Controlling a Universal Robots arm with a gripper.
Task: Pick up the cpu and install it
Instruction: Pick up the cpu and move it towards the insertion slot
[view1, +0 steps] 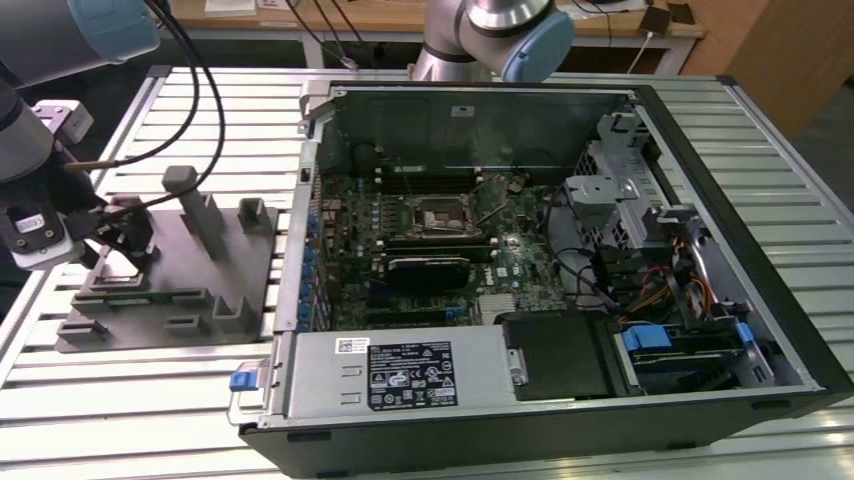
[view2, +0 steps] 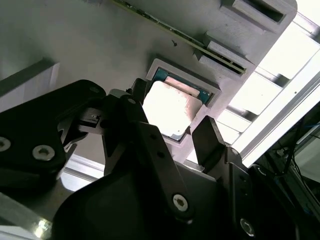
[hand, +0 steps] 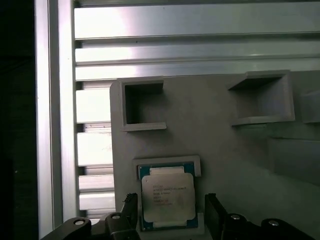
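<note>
The cpu is a small square chip with a silver top. It lies flat in a shallow pocket of the grey tray. In both wrist views my gripper straddles it, open, with one black finger on each side and a small gap to the chip's edges. In the second wrist view the cpu sits between the same fingertips of the gripper. In the exterior view my gripper hangs low over the tray at that view's left. The black socket frame sits on the motherboard inside the computer case.
Upright posts rise from the tray just beside the gripper. The open computer case fills the exterior view's right, with a power supply at its near side and drive bays. Slatted aluminium table lies underneath.
</note>
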